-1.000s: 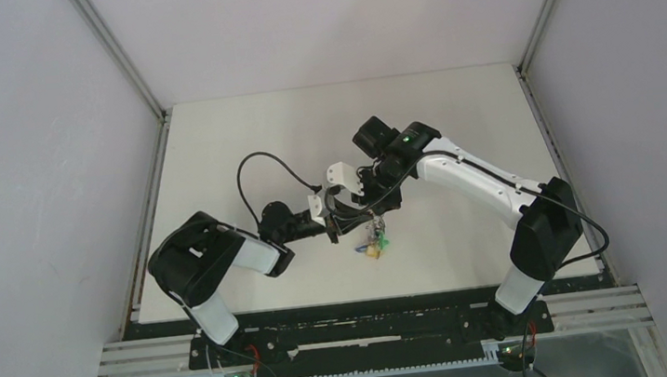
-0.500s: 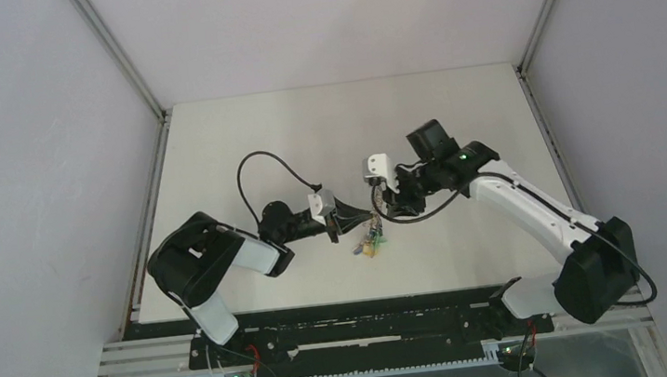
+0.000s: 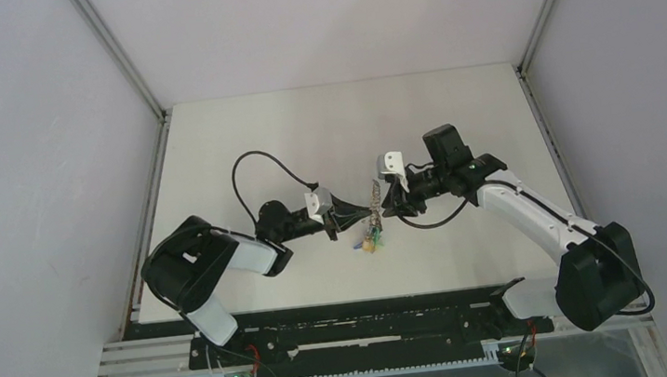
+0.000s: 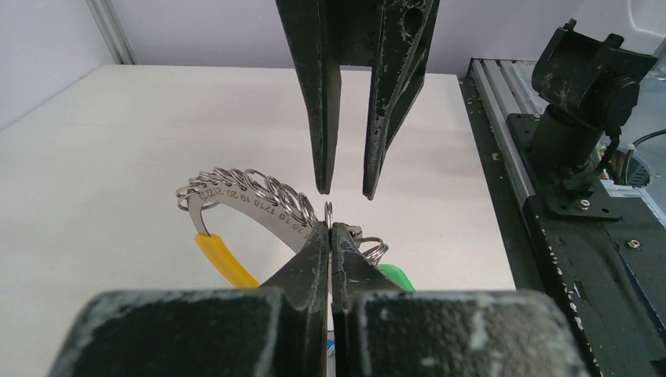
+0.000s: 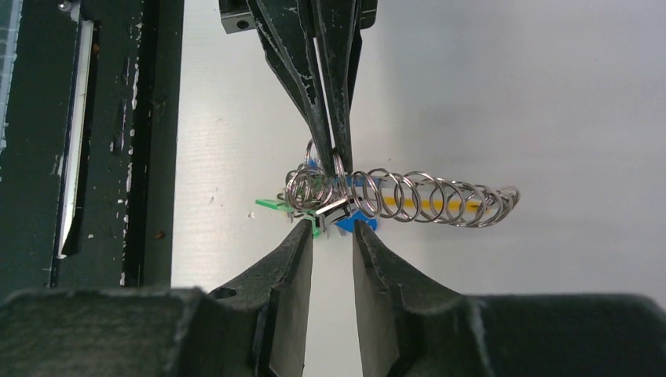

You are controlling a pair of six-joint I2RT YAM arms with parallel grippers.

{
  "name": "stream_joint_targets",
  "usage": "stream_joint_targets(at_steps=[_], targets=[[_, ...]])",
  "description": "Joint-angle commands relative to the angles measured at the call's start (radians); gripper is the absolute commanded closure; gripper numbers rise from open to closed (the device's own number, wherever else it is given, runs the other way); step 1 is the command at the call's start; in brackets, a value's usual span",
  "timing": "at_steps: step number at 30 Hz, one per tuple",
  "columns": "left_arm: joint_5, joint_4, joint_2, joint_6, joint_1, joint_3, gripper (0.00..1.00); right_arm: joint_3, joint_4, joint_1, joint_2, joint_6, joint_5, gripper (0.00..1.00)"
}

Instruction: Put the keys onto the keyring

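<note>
The keyring [image 4: 243, 196] is a curved silvery band strung with several small split rings, with a yellow band [image 4: 224, 263] and green [image 4: 395, 276] and blue tags. My left gripper [image 4: 330, 228] is shut on one of its split rings and holds the bunch [image 3: 372, 233] well above the table. My right gripper [image 5: 331, 228] stands open, its fingertips a short way off the rings [image 5: 424, 196], facing the left gripper [image 5: 336, 161]. A small dark and silvery piece [image 5: 334, 212] hangs among the rings; it may be the key, I cannot tell.
A black rail [image 4: 550, 204] runs along the table's near edge, with the right arm's base [image 4: 585, 94] on it. The left arm's cable [image 3: 257, 164] loops over the table. Grey walls [image 3: 48, 181] close in the left, the right and the back.
My right gripper was shut and close against the left gripper; it has opened. The left gripper still holds the keyring.
</note>
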Motion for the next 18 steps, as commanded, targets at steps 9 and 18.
stream_joint_targets(at_steps=[9, 18], targets=[[-0.002, 0.064, -0.05, -0.002, 0.005, 0.001, 1.0, -0.014, 0.141, -0.016, 0.033, 0.016, -0.099, 0.75], [0.001, 0.064, -0.056, -0.007, 0.005, 0.006, 1.0, -0.014, 0.145, -0.022, 0.057, 0.006, -0.134, 0.81]])
